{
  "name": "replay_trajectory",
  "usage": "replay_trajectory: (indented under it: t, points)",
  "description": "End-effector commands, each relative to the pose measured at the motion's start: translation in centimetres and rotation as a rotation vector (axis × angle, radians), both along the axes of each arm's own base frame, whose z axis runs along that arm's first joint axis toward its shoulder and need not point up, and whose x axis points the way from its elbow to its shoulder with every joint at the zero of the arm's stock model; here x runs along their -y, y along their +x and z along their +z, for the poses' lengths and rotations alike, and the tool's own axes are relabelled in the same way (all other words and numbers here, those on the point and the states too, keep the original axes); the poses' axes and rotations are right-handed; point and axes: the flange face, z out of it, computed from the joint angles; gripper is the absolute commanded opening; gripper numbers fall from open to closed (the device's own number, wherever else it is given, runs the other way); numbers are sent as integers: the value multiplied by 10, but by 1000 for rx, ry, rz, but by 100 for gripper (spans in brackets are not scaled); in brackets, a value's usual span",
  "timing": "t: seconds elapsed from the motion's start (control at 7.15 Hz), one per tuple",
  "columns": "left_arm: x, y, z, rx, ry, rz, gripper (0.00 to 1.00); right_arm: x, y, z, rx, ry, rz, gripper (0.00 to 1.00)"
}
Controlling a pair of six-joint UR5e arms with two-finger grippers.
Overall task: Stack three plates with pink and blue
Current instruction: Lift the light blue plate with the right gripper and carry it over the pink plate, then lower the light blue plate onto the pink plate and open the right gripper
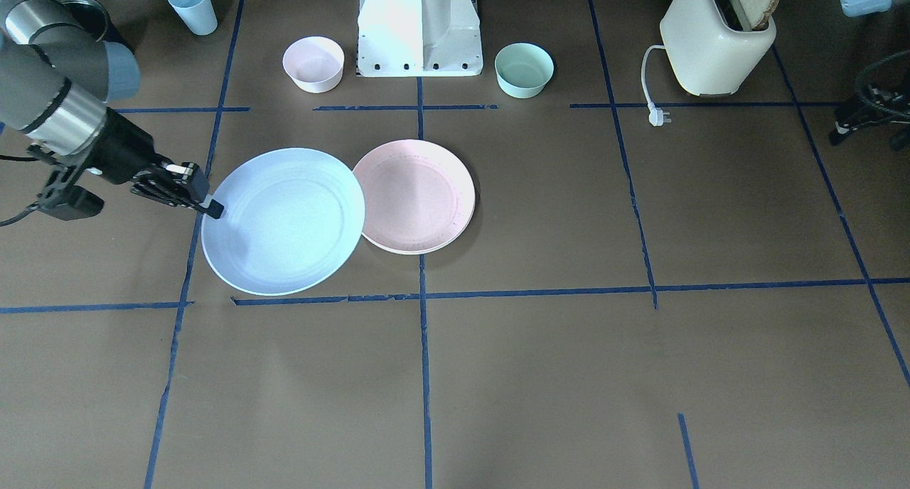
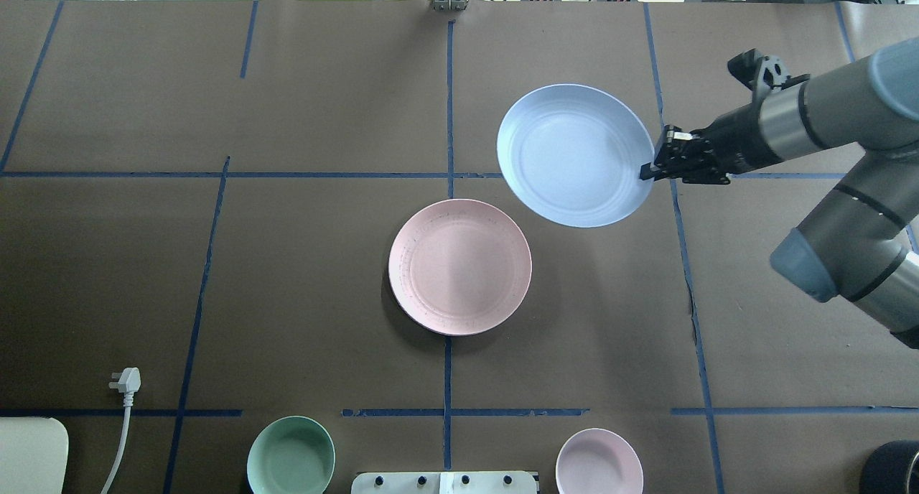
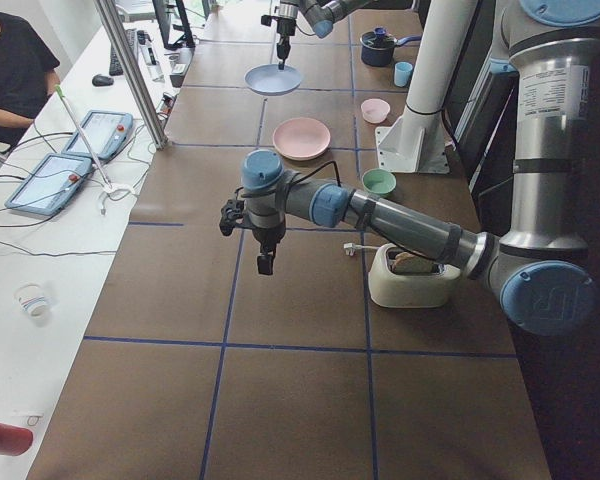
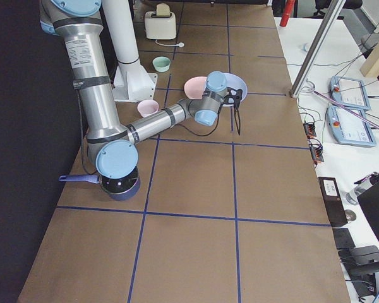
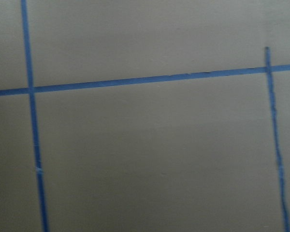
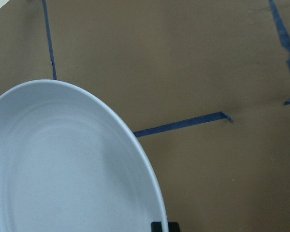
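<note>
My right gripper (image 1: 212, 208) is shut on the rim of a large light-blue plate (image 1: 284, 222) and holds it tilted above the table. In the overhead view the gripper (image 2: 646, 171) pinches the right edge of the blue plate (image 2: 574, 156). The right wrist view shows the blue plate (image 6: 63, 169) close up, with a fingertip (image 6: 164, 226) on its rim. A pink plate (image 2: 459, 266) lies flat at the table's middle, and the blue plate's edge hangs just beside it (image 1: 416, 196). My left gripper (image 3: 265, 262) points down over bare table far from both plates; I cannot tell whether it is open or shut.
A pink bowl (image 1: 313, 64) and a green bowl (image 1: 524, 70) flank the robot base (image 1: 419, 27). A cream toaster (image 1: 718, 38) with its loose plug (image 1: 657, 116) stands on the left arm's side. A light-blue cup (image 1: 193, 7) stands behind the right arm.
</note>
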Motion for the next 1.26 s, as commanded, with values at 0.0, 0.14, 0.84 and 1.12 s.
replay_trajectory:
  t: [0.0,0.14,0.84,1.12]
  points:
    - [6,-28,37,-17,1,17,100,-36,-85,-63,-111,-10,-10,0]
    - [6,-28,41,-16,-6,17,100,-51,-114,-82,-169,-21,-18,0]
    - [7,-30,42,-18,-8,12,100,-90,-160,-86,-201,22,-37,2]
    - [7,-31,42,-18,-6,11,100,-93,-164,-85,-205,23,-41,99]
